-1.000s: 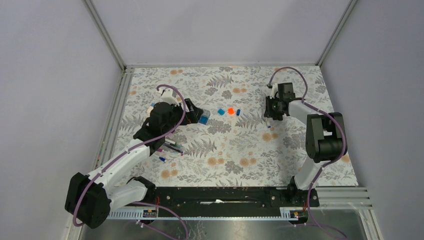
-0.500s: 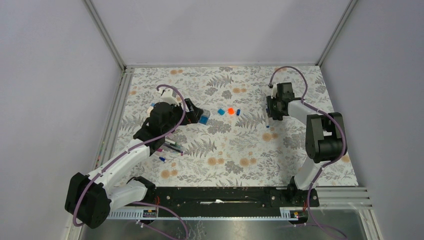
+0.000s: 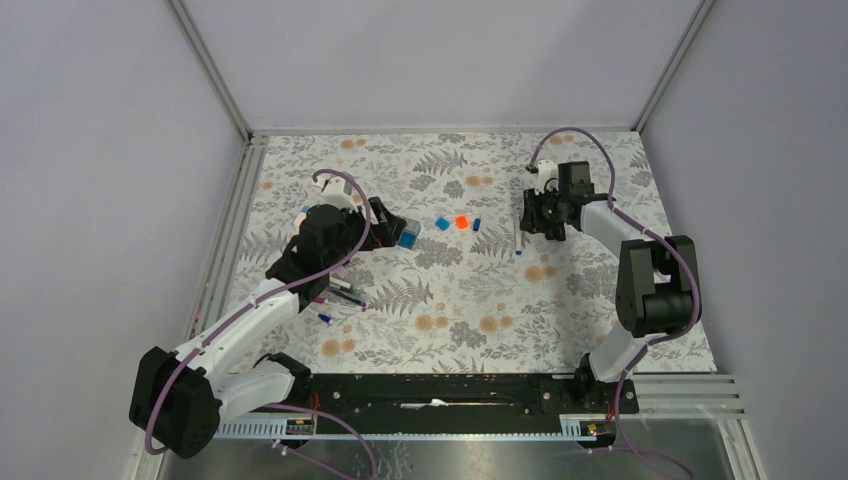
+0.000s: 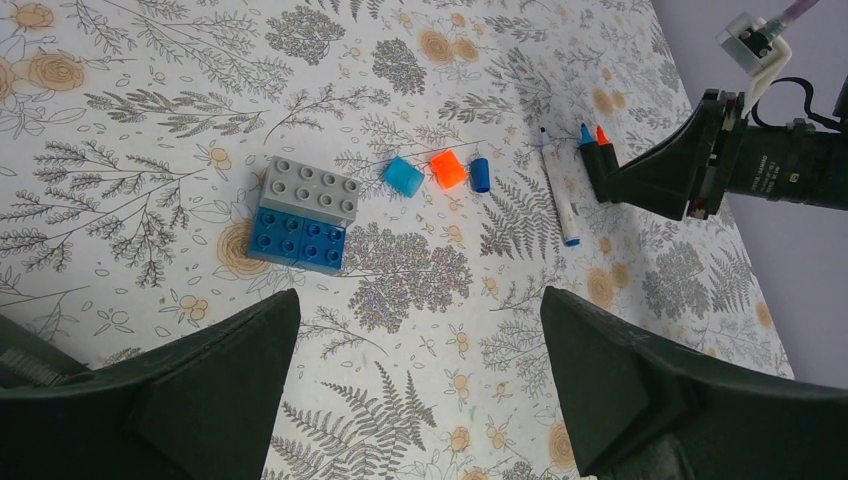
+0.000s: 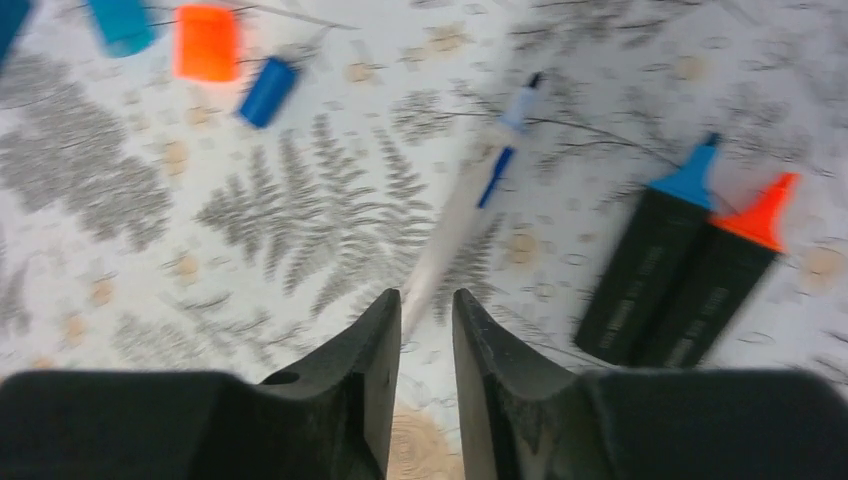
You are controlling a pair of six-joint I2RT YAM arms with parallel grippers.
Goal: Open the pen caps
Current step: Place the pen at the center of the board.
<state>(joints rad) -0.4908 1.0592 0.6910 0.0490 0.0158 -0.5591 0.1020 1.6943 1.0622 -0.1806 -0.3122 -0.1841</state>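
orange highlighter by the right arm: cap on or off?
Off. The orange highlighter shows a bare orange tip in the right wrist view, and an orange cap lies loose, apart from it.

Right gripper (image 3: 538,214) eases its jaws together and swings back, and the white pen (image 3: 517,236) now lies free beside it.

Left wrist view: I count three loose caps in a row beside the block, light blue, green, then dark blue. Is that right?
Not quite: the middle one is not green. The left wrist view shows an orange cap between the light blue cap and the dark blue cap. The three lie in a row beside the block.
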